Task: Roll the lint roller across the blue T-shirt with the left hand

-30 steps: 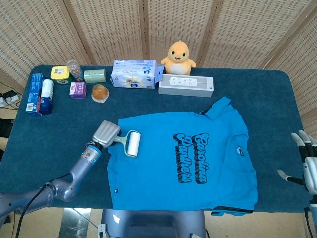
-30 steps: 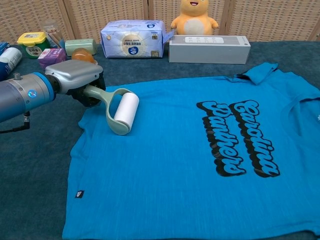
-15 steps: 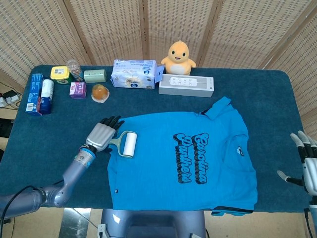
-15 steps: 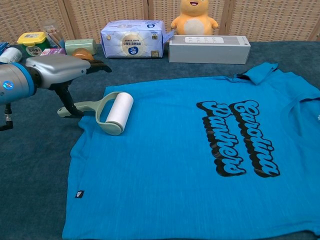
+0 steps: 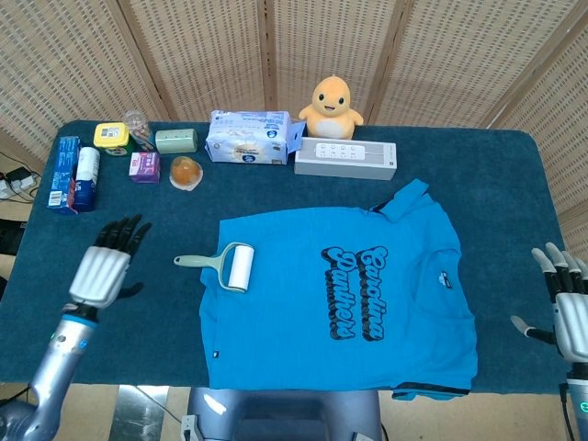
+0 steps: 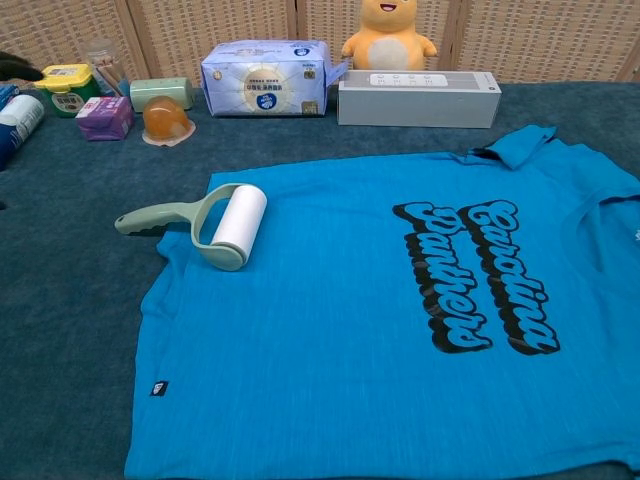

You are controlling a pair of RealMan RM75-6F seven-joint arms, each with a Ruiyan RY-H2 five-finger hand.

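**Roller lying free on shirt edge, left hand off to the side, empty**

Nearest: left hand at the near-left of the table, fingers spread, holding nothing. It is well apart from the lint roller; bare blue tablecloth lies between them. Right hand sits off the near-right table edge, fingers apart, also empty, far from everything that matters.

Mid-table: blue T-shirt laid flat, printed side up, collar toward the right side. The roller rests at the shirt's left edge: white drum on the fabric, green handle sticking out over the tablecloth.

Key relation: the roller lies to the right of the left hand, roughly level with it in the head view. The handle's long axis runs left-right and its free end points toward the left hand, so that end is the closest part to grab. The drum axis runs near-far, so it would roll sideways across the shirt. Left hand is much nearer than the right, as the task wants.

Judgement: roller looks set down, so either the pass is over or a regrasp is needed; can't tell which.

Far: tissue pack, yellow plush, white speaker bar, small jars and boxes along the far-left edge.
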